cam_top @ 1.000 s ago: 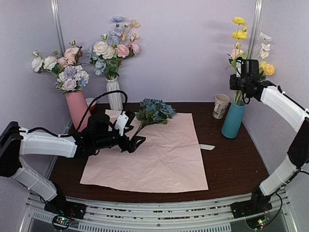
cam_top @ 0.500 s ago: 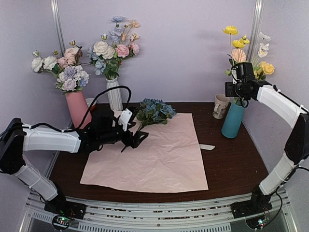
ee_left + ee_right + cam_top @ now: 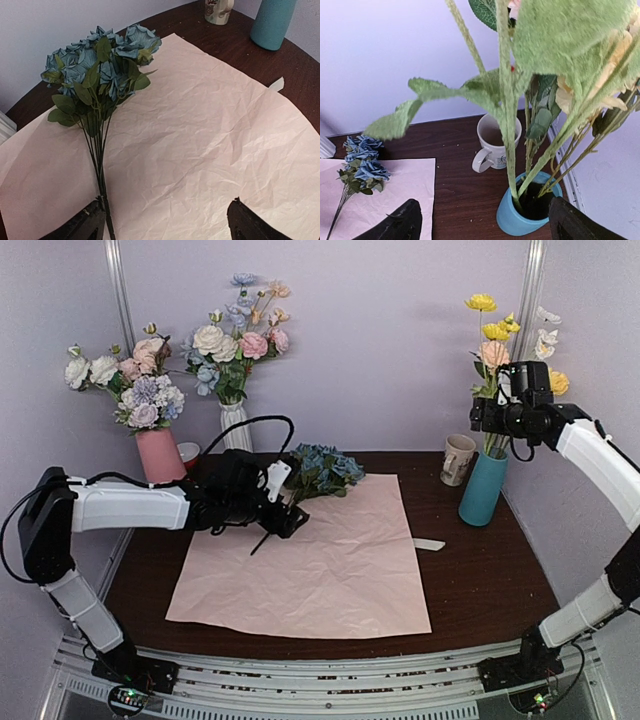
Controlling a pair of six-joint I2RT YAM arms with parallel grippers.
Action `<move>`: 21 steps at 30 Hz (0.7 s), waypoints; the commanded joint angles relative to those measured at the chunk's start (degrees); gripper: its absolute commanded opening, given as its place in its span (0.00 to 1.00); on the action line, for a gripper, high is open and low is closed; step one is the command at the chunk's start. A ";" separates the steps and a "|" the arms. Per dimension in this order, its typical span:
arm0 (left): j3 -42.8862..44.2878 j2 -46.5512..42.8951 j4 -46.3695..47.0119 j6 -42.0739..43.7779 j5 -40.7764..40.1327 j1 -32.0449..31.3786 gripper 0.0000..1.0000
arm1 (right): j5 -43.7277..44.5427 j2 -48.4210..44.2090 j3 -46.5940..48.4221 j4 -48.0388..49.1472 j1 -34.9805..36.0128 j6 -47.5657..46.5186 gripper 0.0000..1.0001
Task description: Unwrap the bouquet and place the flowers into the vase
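Now both claws gape wide and empty: the left gripper [image 3: 165, 226] must close on the blue cluster [image 3: 97, 60] by its stems, the right gripper [image 3: 482, 221] hovering over the vase [image 3: 482, 490].

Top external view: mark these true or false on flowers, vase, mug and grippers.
1. The blue flower cluster lies on the pink paper. True.
2. The teal vase is empty. False: it holds yellow and pale flowers on green stems.
3. The left gripper is shut on the blue stems. False: its jaws stand open, with the stems beside one finger.
4. The mug stands upright beside the vase. True.
5. The right gripper is open above the vase. True.
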 commanded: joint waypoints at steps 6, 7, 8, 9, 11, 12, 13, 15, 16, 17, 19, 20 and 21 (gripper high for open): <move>10.76 5.41 -15.33 2.47 -0.16 5.40 0.83 | -6.03 -10.51 -10.19 0.10 1.64 5.78 0.94; 11.07 5.91 -15.75 2.36 0.31 6.08 0.82 | -7.12 -11.42 -11.25 0.45 1.74 6.02 0.95; 11.43 6.49 -15.97 2.33 1.01 6.95 0.81 | -8.40 -12.21 -12.34 0.92 1.83 6.31 0.95; 11.80 7.25 -16.26 2.37 1.62 7.67 0.80 | -9.93 -12.96 -13.41 1.65 1.99 6.68 0.95; 12.64 9.11 -16.98 2.87 1.89 8.63 0.77 | -13.30 -14.20 -15.76 3.43 2.23 7.06 0.95; 13.18 10.20 -17.14 3.05 1.58 9.00 0.74 | -14.61 -14.72 -16.99 4.50 2.42 7.38 0.95; 13.59 11.12 -17.25 3.21 1.35 9.31 0.71 | -15.93 -15.09 -18.08 5.43 2.58 7.73 0.95; 13.80 12.80 -16.05 3.70 2.23 9.68 0.68 | -18.30 -15.46 -19.87 7.32 2.92 8.31 0.95; 13.92 13.60 -15.41 3.67 2.80 9.93 0.67 | -19.50 -15.63 -20.66 8.04 3.09 8.74 0.95; 14.38 14.69 -14.98 3.67 3.48 10.24 0.66 | -21.16 -15.77 -21.73 9.14 3.42 9.03 0.95; 15.03 16.72 -14.18 3.58 4.02 10.74 0.63 | -23.98 -16.41 -24.01 11.21 4.40 9.42 0.95; 15.37 17.74 -13.89 3.41 4.07 11.08 0.62 | -24.37 -16.83 -25.63 12.08 4.97 9.76 0.95; 15.58 18.60 -13.57 3.31 4.24 11.23 0.60 | -24.55 -17.15 -26.77 12.76 5.44 10.04 0.95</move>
